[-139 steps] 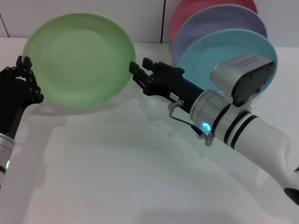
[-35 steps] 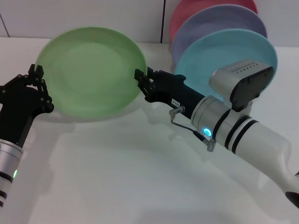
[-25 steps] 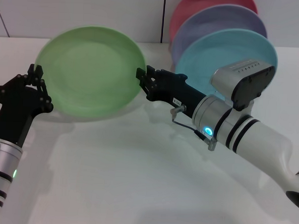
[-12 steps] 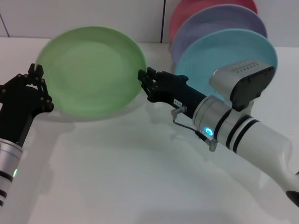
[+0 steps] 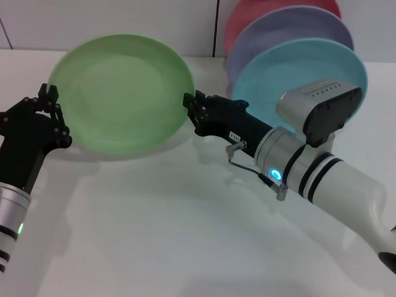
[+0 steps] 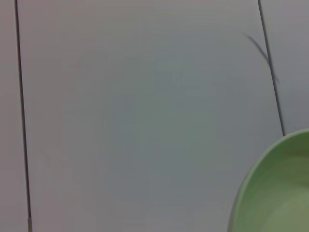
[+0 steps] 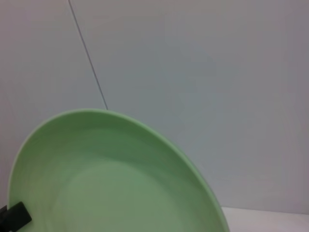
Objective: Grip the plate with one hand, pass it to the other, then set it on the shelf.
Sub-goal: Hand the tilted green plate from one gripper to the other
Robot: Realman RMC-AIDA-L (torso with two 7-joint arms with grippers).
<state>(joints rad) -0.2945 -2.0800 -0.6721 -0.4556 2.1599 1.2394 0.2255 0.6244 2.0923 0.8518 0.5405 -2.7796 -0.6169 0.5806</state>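
Note:
The light green plate (image 5: 121, 92) is held tilted above the table. My left gripper (image 5: 50, 109), on the slim green-lit arm, is shut on its left rim. My right gripper (image 5: 192, 111), on the thick banded arm with the blue light, is at the plate's right rim, with its jaws shut on the edge. The plate also shows in the left wrist view (image 6: 277, 193) and fills the right wrist view (image 7: 111, 183), where the left gripper's black tip (image 7: 12, 216) shows at its far rim. The wire rack is hidden behind the standing plates and my right arm.
A pink plate (image 5: 270, 4), a lavender plate (image 5: 289, 27) and a turquoise plate (image 5: 287, 67) stand upright at the back right. The white table (image 5: 148, 225) stretches in front. A white panelled wall (image 5: 125, 14) is behind.
Over the last seconds the left arm brought the plate to the right and the right gripper came up to its right rim. In the last half second almost nothing moves.

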